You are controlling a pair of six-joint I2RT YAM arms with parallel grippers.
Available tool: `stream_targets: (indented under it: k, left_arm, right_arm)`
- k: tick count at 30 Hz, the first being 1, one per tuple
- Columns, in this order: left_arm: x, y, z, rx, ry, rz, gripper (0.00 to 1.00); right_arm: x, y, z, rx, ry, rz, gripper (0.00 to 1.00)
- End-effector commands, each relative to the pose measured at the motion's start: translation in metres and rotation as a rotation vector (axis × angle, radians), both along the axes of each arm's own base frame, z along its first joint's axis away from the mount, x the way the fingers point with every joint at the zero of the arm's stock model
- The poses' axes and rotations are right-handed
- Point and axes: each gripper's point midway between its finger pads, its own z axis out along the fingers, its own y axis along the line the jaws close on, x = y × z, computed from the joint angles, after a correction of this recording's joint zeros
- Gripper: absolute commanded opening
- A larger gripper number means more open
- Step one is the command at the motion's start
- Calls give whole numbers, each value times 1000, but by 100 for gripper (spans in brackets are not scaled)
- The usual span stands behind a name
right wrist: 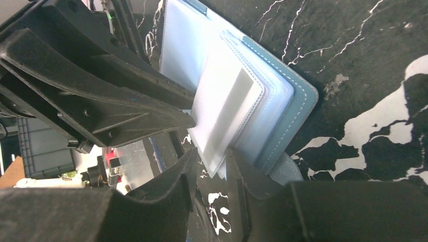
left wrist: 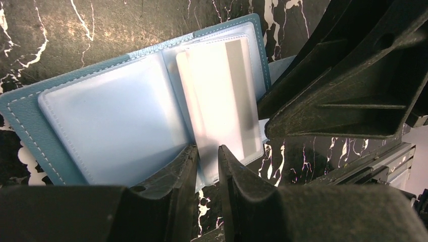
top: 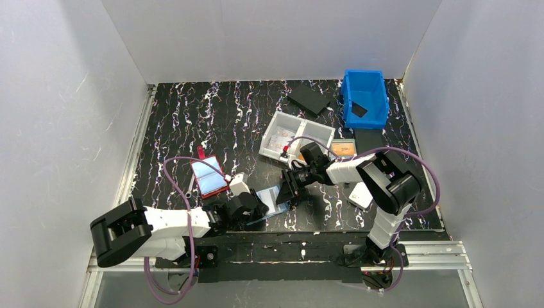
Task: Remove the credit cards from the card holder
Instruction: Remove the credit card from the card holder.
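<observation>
Marbled table [top: 192, 115]: L hand [left wrist: 207, 169] pinches card holder, R hand [right wrist: 212, 174] part open at it [left wrist: 111, 121], red-edged holder [top: 209, 178] beside.

Top cam: card holder [top: 276, 204] partly hidden by left end effector [top: 262, 208]; credit card [left wrist: 217, 96] print blurred, unreadable.

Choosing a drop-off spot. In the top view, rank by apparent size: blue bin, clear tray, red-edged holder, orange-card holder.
1. blue bin and clear tray, too alike to rank
2. red-edged holder
3. orange-card holder, partly hidden
</observation>
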Motion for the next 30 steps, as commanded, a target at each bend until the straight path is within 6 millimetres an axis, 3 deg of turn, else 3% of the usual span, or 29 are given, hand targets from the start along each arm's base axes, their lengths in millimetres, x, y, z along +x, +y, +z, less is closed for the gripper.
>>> stream_targets:
  k: [1, 7, 18, 30]
  left_arm:
    - [-7, 11, -17, 94, 33, -30, 21]
    - [-8, 6, -15, 83, 29, -61, 25]
    - [-6, 6, -6, 25, 15, -38, 54]
    - [1, 21, 12, -111, -19, 105, 74]
  right_arm:
    - [-9, 7, 10, 70, 57, 28, 35]
    - [-12, 9, 17, 103, 87, 34, 32]
    - [-14, 13, 30, 163, 118, 37, 32]
    - [-21, 18, 33, 171, 73, 76, 34]
